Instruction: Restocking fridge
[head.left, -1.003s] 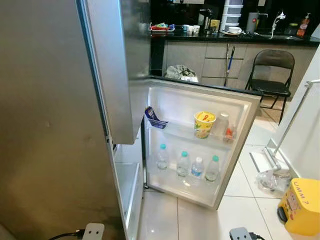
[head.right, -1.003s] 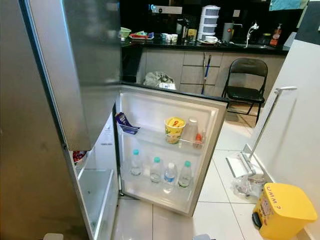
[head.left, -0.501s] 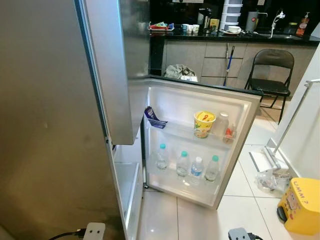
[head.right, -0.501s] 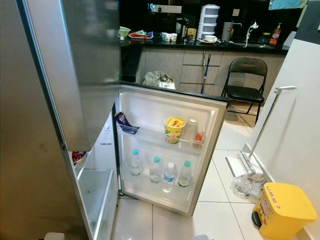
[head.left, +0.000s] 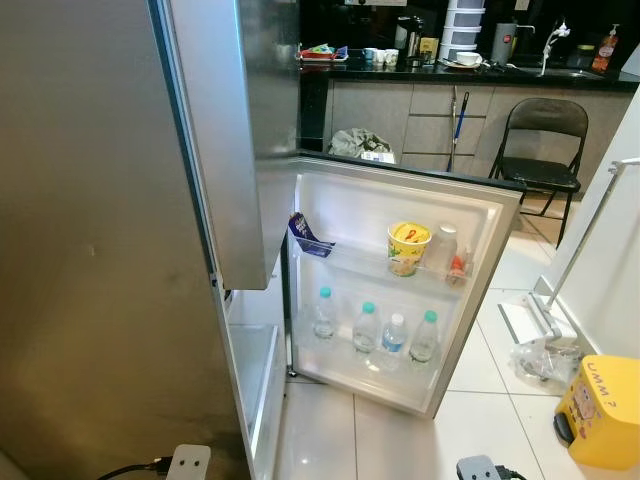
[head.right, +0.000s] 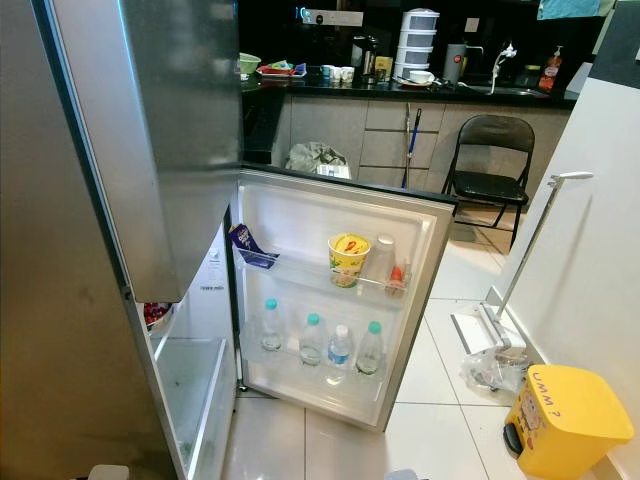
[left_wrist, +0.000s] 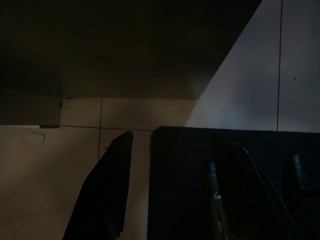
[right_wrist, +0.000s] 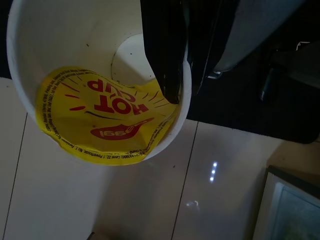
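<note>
Pinching a yellow noodle cup (right_wrist: 105, 90) by its rim, right tool (right_wrist: 185, 65) low, open fridge door shelf (head.right: 330, 285) ahead at frame centre.

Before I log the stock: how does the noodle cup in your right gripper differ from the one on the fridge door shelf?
The held noodle cup hangs over the floor tiles, pinched at its rim by the right gripper; the shelved noodle cup stands upright on the upper door shelf. The held one shows its "HOT CUP" lid upside down to the wrist camera; the shelved one shows mostly its side. Both have yellow lids with red print.
</note>
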